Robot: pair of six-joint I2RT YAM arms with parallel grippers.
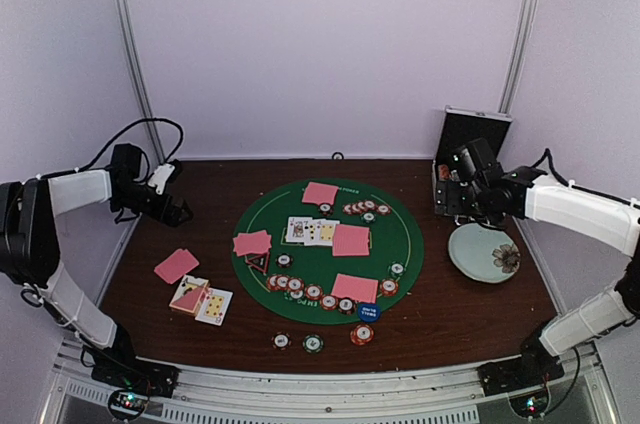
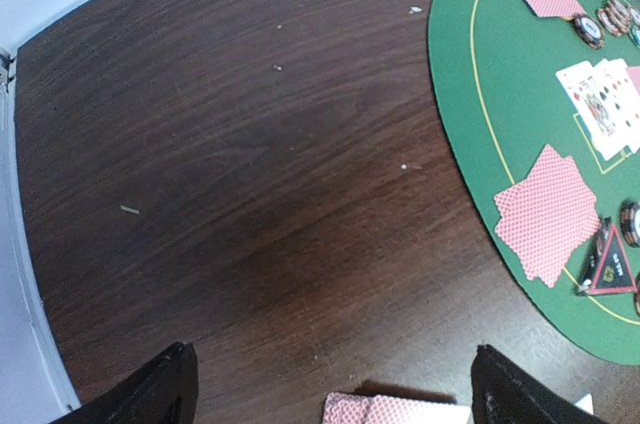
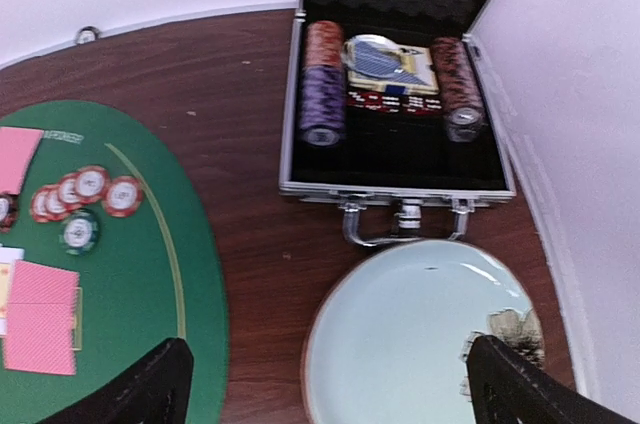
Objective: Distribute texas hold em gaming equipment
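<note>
The dark wood-grain bench (image 1: 450, 314) carries an oval green felt mat (image 1: 395, 234) at its centre. A black, silver-edged case (image 1: 470, 134) stands open at 2 o'clock, with a glossy pale floral plate (image 1: 475, 249) at 3. The left end effector (image 2: 330, 384) and right end effector (image 3: 325, 369) both gape wide and empty. Flat pink-backed playing cards (image 1: 351, 240) lie on the mat and off it at 8. Round striped poker chips (image 1: 313, 292) curve along 6, near the blue dealer disc (image 1: 367, 311).

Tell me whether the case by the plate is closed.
No: the case stands open, with chip stacks showing inside.
</note>
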